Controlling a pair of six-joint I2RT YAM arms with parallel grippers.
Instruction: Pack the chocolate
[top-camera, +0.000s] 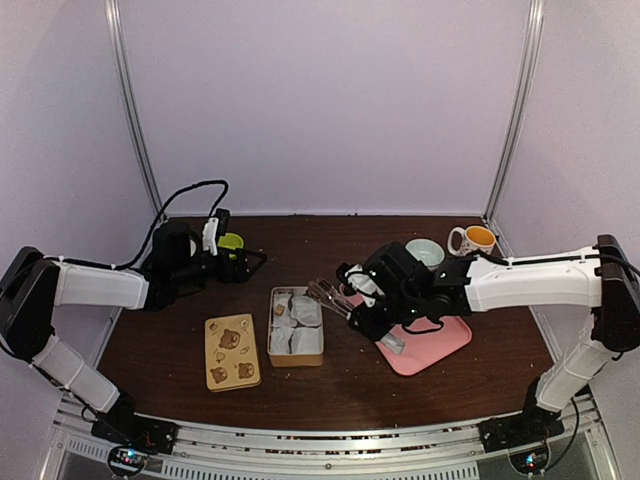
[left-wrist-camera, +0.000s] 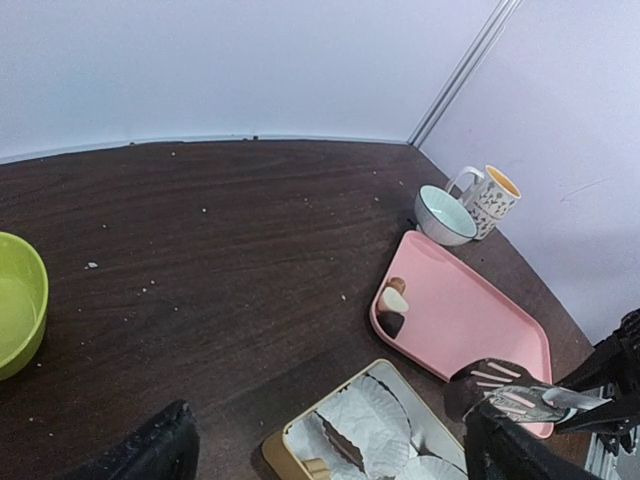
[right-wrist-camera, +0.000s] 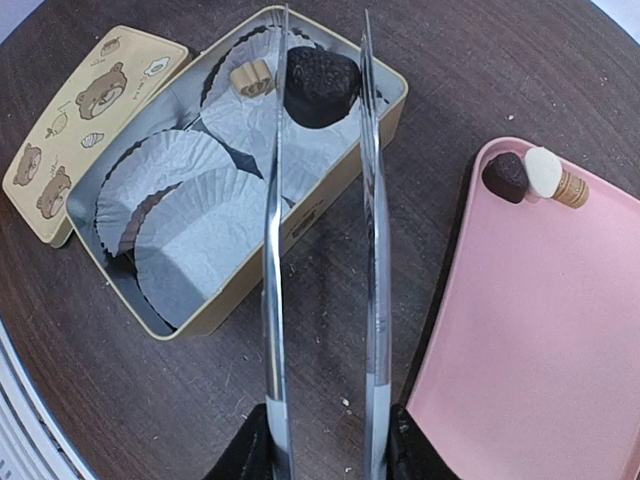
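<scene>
Right tool (right-wrist-camera: 326, 452) tongs (right-wrist-camera: 272, 250): chocolate (right-wrist-camera: 320, 85) between tips, over tin (right-wrist-camera: 192, 322).

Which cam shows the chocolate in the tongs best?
Right wrist: the dark chocolate is sharp, pinched at the tips of the tongs over the tin. Top external shows the tongs, but the piece is too small to make out. Left wrist shows only a dark blur there.

In the left wrist view the green bowl (left-wrist-camera: 15, 300) was cropped by the left edge and the tin (left-wrist-camera: 278, 452) by the bottom. The right wrist shot chopped the tray (right-wrist-camera: 540, 330) off too (right and bottom), and the tongs (right-wrist-camera: 275, 300) ran out below.
</scene>
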